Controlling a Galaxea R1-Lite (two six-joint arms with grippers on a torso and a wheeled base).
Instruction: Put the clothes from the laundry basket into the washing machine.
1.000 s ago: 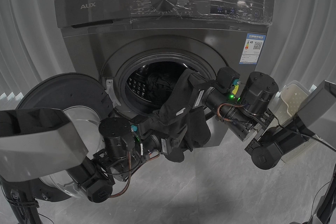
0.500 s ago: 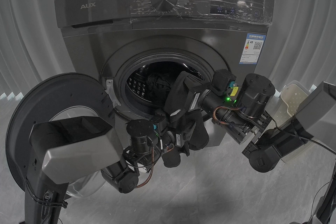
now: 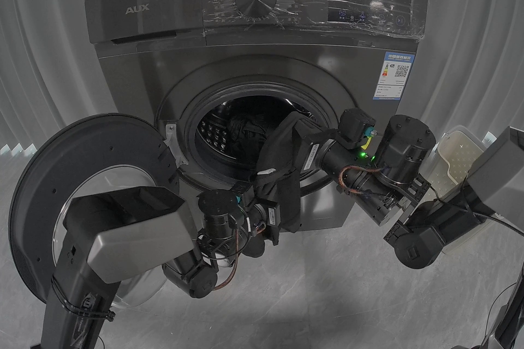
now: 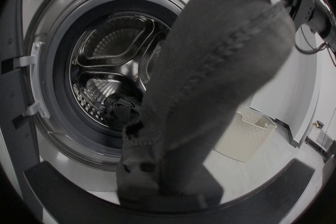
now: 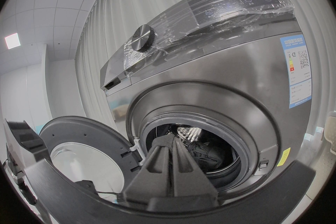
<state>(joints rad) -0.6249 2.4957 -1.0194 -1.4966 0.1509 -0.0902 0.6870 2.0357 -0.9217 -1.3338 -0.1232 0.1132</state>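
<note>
A dark, soft garment point(image 3: 278, 159) hangs on a slant before the open drum point(image 3: 240, 132) of the grey front-loading washing machine point(image 3: 251, 55). My right pincer point(image 5: 171, 146), clamped on the upper end, sits at the mouth's right rim, nearest the drum. My left pincer point(image 3: 273, 215) is lower, beneath the opening. Cloth smothers it, so I cannot tell whether it grips.
</note>
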